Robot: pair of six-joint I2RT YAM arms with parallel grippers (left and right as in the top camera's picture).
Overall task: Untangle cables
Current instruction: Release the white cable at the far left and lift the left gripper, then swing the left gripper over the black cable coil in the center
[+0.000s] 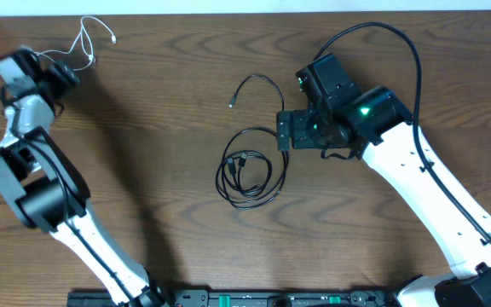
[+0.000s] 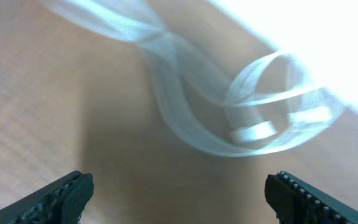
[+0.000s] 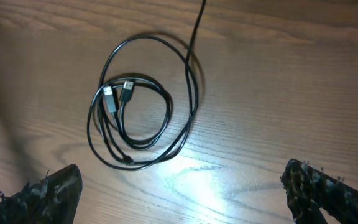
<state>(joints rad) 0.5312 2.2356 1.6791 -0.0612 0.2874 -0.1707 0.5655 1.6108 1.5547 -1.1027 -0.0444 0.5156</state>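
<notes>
Both the left gripper [image 2: 179, 190] and right gripper [image 3: 179, 186] are open. Pinch one loop of the black cables [image 3: 127, 92] and pull gently.

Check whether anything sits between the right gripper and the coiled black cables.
Nothing visible does. The right gripper hangs with jaws open near the black cable coil, and only bare wooden table lies between them.

One white cable [image 2: 169, 93] sits by the far left corner. Two black cables [image 3: 193, 93] lie mid-desk. There are two arms [image 1: 433, 196].
</notes>
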